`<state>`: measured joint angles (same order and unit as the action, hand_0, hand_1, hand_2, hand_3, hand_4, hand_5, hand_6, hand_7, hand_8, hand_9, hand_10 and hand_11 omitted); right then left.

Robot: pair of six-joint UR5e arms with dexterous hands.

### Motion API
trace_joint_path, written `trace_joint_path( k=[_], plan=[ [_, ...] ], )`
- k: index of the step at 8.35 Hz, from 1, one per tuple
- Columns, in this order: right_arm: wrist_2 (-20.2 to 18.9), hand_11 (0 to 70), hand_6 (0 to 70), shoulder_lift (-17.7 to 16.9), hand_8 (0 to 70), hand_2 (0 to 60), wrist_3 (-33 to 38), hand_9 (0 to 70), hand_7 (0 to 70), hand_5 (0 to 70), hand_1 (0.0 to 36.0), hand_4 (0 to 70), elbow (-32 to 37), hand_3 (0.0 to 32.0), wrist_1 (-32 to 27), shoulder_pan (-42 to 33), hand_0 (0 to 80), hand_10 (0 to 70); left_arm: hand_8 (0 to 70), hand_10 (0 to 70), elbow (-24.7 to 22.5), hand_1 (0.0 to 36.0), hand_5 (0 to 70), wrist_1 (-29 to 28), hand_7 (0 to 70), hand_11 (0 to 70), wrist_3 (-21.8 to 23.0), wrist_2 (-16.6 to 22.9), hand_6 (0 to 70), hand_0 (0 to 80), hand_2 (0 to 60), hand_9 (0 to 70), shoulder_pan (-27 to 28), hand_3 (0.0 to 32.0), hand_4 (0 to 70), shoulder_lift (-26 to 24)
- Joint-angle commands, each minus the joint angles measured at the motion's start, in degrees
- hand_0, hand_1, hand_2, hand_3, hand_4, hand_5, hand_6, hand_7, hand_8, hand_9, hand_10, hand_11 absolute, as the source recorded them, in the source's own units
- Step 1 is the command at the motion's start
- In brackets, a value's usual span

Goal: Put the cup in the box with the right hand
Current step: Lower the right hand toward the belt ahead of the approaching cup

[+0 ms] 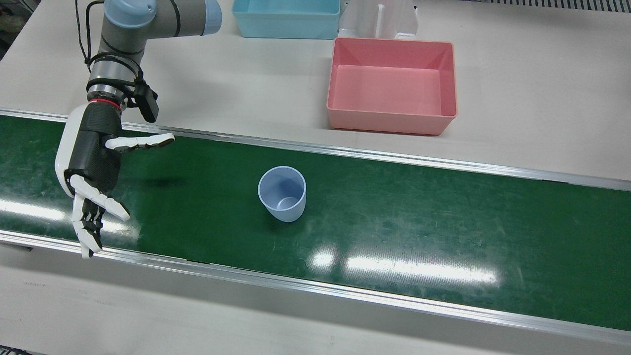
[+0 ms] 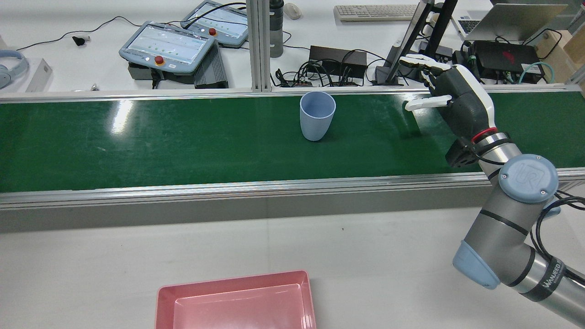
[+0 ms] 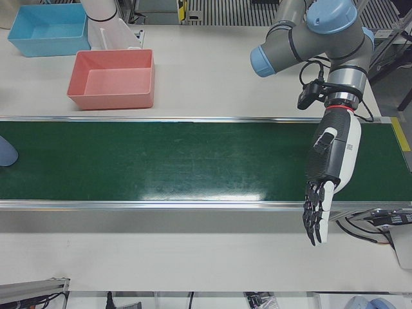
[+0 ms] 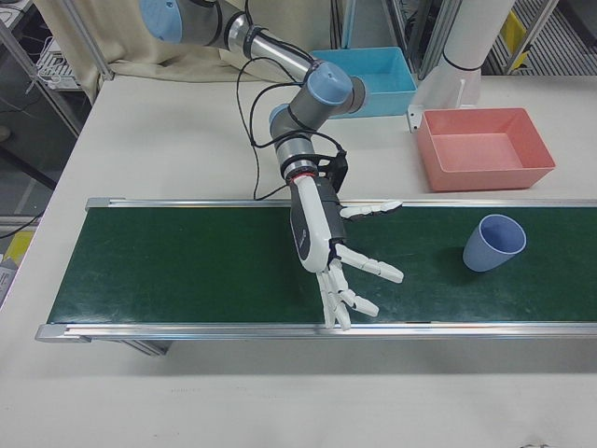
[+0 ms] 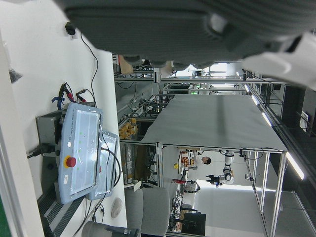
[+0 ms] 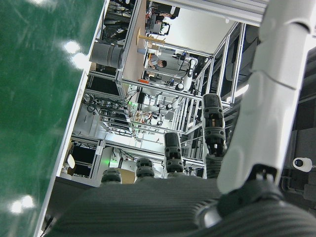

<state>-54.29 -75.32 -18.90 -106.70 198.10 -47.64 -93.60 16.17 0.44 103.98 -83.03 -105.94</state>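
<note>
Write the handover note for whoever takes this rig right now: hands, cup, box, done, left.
Right hand: open, fingers spread, over the green belt, apart from the cup, holding nothing.
Left hand: open, empty, parked over the far end of the belt.
Cup: upright on the belt, mid-way along, untouched.
Pink box: empty, on the table beside the belt; a blue box sits further back.
Done: nothing yet.
Left: reach the cup, grasp it, carry it to the pink box, release.

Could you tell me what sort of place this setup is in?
Most likely a robotics lab or test station: a green conveyor belt runs along a white table, teach pendants and cabling sit behind it, and the right hand hangs open over the belt.
</note>
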Motion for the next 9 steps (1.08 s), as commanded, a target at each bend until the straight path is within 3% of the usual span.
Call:
trace_joint_path(
  k=[1,3,5,6,7,8,9],
  plan=[
    [0.1,3.3,7.4,0.0,3.9,0.0,0.2,10.8,27.1,5.1,11.2,27.8,0.3,0.0,0.0,0.3,58.7,1.1,0.0,0.0,0.0,0.0,0.0,0.0,0.0,0.0,0.0,0.0,0.0,0.0,0.0,0.0,0.0,0.0,0.0,-0.1],
    [0.1,3.3,8.0,0.1,4.0,0.0,0.2,11.3,30.0,6.2,11.3,21.9,0.3,0.0,0.0,0.4,63.0,0.8,0.0,0.0,0.0,0.0,0.0,0.0,0.0,0.0,0.0,0.0,0.0,0.0,0.0,0.0,0.0,0.0,0.0,0.0],
    [0.1,3.6,7.6,0.0,4.0,0.0,0.2,10.9,27.3,6.2,13.1,21.9,0.3,0.0,0.1,0.4,61.9,1.1,0.0,0.0,0.0,0.0,0.0,0.0,0.0,0.0,0.0,0.0,0.0,0.0,0.0,0.0,0.0,0.0,0.0,-0.1],
    [0.1,4.0,8.3,0.0,5.9,0.0,0.2,14.0,30.4,6.2,14.3,26.1,0.3,0.0,0.3,0.4,62.0,1.4,0.0,0.0,0.0,0.0,0.0,0.0,0.0,0.0,0.0,0.0,0.0,0.0,0.0,0.0,0.1,0.0,0.0,0.0],
    [0.1,4.6,9.2,0.1,7.6,0.0,0.2,16.8,34.3,6.1,12.7,35.2,0.3,0.0,1.1,0.4,63.9,1.9,0.0,0.0,0.0,0.0,0.0,0.0,0.0,0.0,0.0,0.0,0.0,0.0,0.0,0.0,0.1,0.0,0.0,0.0],
    [0.1,5.3,9.8,0.0,9.3,0.0,0.2,19.6,37.0,6.0,14.3,36.4,0.3,0.0,1.5,0.4,62.3,2.5,0.0,0.0,0.0,0.0,0.0,0.0,0.0,0.0,0.0,0.0,0.0,0.0,0.0,0.0,0.0,0.0,0.0,0.0],
    [0.1,6.5,10.6,0.1,11.3,0.0,0.2,22.6,39.9,6.1,12.8,41.1,0.3,0.0,1.5,0.4,63.5,3.4,0.0,0.0,-0.1,0.0,0.0,0.0,0.0,0.0,0.0,0.0,0.0,0.0,0.0,0.0,0.0,0.0,0.0,0.0]
  ],
)
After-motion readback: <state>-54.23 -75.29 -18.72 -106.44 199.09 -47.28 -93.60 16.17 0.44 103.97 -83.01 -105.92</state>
